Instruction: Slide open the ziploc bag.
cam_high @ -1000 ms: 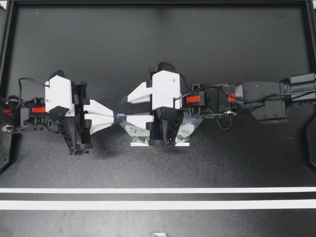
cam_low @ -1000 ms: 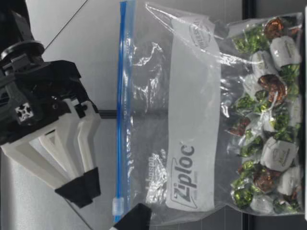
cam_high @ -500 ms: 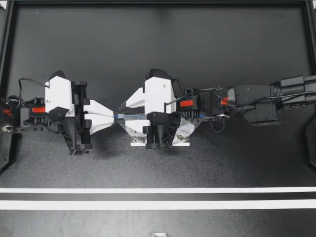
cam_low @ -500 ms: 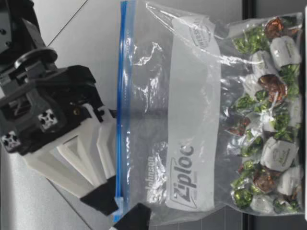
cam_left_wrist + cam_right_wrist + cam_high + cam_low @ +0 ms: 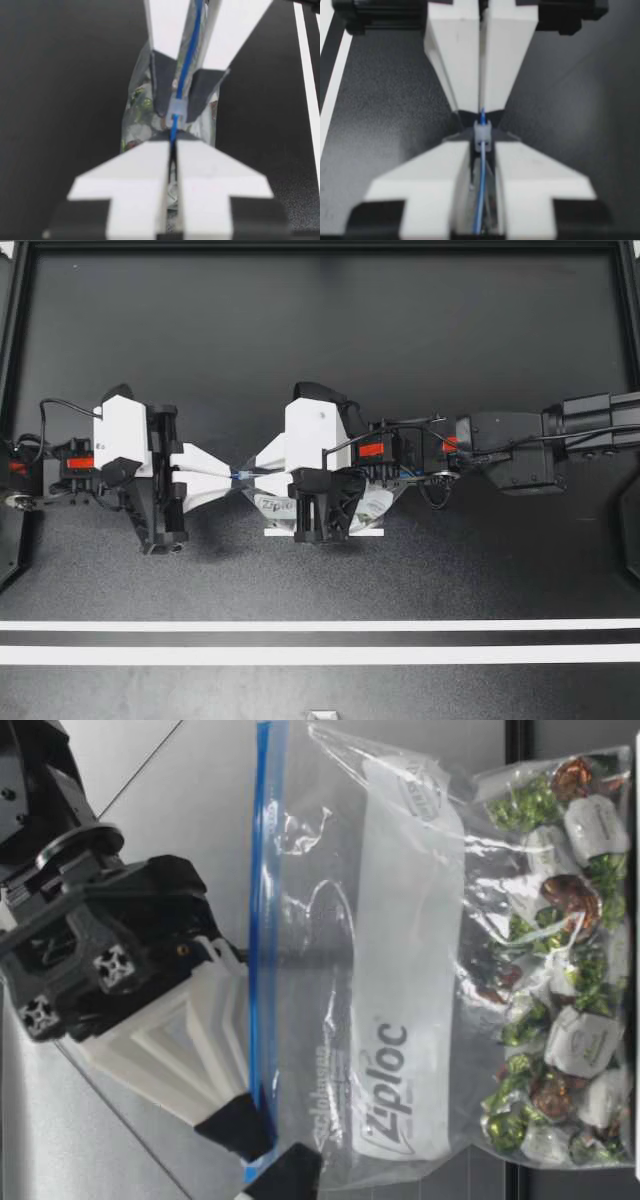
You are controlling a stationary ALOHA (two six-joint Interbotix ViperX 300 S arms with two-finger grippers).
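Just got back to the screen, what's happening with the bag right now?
My left gripper is shut on the end of the blue zip edge of the ziploc bag, holding it upright on the table. My right gripper is closing on the slider right beside it. The slider sits at that end, so the zip is not yet slid open. Wrapped candies fill the bottom.

My L gripper is pinched on the blue zip edge of the ziploc bag. My R gripper meets it tip-to-tip, still closing on that edge. Bag sits mostly under R arm.
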